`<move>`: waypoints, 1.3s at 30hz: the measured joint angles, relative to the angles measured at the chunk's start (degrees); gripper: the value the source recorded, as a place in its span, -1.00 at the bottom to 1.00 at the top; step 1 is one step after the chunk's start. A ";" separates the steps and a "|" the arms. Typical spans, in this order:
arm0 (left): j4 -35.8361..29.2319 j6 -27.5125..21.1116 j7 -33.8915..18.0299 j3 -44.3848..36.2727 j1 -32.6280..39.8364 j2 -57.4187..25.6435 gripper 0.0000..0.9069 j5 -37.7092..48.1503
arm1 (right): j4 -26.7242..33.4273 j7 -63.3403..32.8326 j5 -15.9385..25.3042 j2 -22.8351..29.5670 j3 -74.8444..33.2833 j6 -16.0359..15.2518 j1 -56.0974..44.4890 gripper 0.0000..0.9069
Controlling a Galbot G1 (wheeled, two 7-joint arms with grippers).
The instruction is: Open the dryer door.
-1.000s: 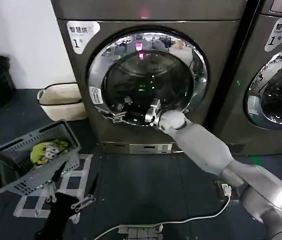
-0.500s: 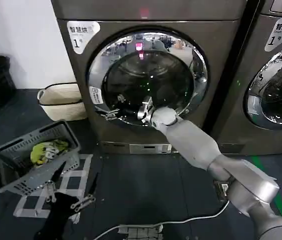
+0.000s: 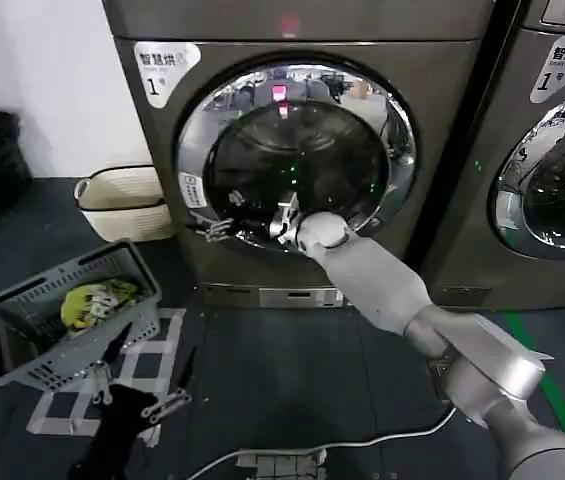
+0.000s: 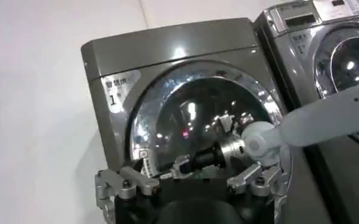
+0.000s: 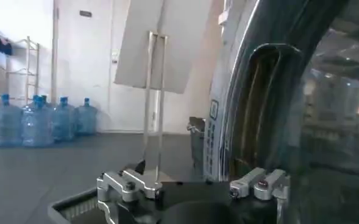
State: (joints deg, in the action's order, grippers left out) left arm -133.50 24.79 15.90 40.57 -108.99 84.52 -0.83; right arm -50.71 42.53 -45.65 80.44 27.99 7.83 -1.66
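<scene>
Here right pincer [image 3: 284, 219] meets dryer door [image 3: 297, 150].

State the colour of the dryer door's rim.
Shiny chrome silver, around dark glass; the dryer door shows best in the head view.

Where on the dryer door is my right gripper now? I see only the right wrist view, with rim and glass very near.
Observer: The head view shows the right gripper low on the dryer door, by the bottom edge of the glass.
Operator: And the left gripper?
Observer: The left gripper is open and held up in the air, higher than a grey basket, well back from the dryer.
</scene>
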 joint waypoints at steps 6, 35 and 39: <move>0.04 0.00 0.00 0.09 0.06 -0.05 1.00 0.12 | -1.52 3.10 -0.57 -0.81 0.05 0.00 0.00 1.00; -0.03 -1.18 -0.45 1.28 1.20 -0.32 1.00 1.09 | -17.90 15.98 -5.29 -13.31 1.61 -0.55 -3.82 1.00; -0.08 -2.38 -0.67 2.26 1.97 -1.04 1.00 2.84 | -21.50 15.98 -6.06 -15.77 1.48 -0.90 -4.91 1.00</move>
State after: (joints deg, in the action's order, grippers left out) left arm -133.59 22.41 15.23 42.83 -107.02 83.48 2.01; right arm -72.21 58.50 -51.71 64.67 29.47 6.93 -6.57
